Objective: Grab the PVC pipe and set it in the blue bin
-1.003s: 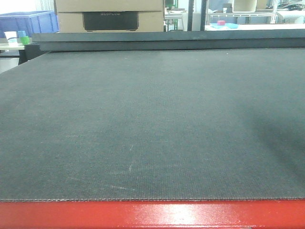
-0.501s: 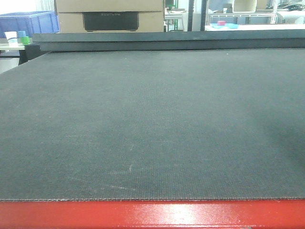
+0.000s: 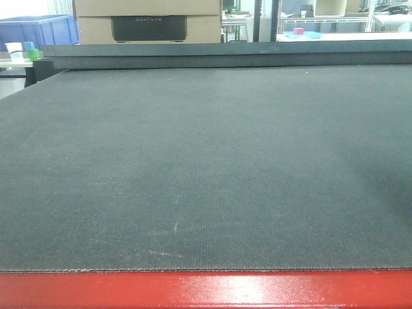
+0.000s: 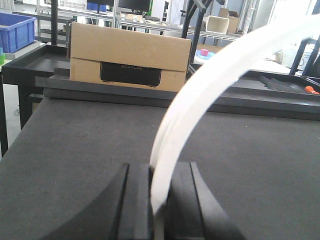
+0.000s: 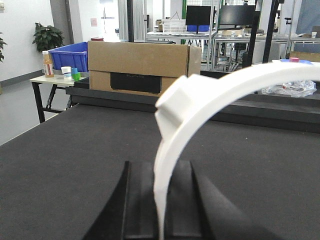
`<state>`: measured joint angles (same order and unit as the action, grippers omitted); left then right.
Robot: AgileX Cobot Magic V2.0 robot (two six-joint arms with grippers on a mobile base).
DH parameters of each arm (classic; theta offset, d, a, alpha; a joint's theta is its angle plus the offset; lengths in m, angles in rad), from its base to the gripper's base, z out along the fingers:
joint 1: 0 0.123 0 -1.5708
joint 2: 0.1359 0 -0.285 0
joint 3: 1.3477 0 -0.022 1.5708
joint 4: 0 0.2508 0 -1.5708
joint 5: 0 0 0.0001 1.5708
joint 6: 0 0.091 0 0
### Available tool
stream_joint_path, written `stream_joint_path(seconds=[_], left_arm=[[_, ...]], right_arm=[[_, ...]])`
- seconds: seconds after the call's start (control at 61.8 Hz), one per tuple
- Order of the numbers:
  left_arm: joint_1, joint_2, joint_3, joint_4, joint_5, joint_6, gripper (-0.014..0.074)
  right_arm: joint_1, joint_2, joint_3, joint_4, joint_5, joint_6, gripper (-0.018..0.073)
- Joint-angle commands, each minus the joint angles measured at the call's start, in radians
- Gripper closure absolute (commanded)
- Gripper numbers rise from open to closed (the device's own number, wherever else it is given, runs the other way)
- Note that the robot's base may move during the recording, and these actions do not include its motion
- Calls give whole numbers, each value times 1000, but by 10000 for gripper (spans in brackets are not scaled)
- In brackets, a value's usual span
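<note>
No PVC pipe lies on the dark mat (image 3: pixel 206 167) in the front view, and neither gripper shows there. In the left wrist view my left gripper (image 4: pixel 159 172) has its black jaws close together, with a white curved strip (image 4: pixel 200 95) rising from between them to the upper right. In the right wrist view my right gripper (image 5: pixel 159 170) stands the same way around a similar white curved strip (image 5: pixel 210 95) with a blocky lug. A blue bin (image 3: pixel 38 29) stands beyond the mat's far left corner; it also shows in the left wrist view (image 4: pixel 15 30) and the right wrist view (image 5: pixel 70 55).
A cardboard box (image 3: pixel 148 19) stands on a raised black ledge (image 3: pixel 232 55) at the mat's far edge. A side table with cups (image 3: pixel 19 51) is at the far left. A red edge (image 3: pixel 206 290) borders the mat's near side.
</note>
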<state>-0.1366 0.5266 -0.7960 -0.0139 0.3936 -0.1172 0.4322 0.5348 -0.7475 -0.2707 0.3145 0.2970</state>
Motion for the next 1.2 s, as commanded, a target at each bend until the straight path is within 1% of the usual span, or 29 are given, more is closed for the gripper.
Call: stream_joint_path(seconds=[0.0,1.181], left_arm=[[3,-4,-2,-2,-23,3,707],[3,-4,-2,-2,-23,3,707]], right_arm=[[-1,-7,1,-4,-16,-1,727],[-1,-7,1,-4,-16,-1,727]])
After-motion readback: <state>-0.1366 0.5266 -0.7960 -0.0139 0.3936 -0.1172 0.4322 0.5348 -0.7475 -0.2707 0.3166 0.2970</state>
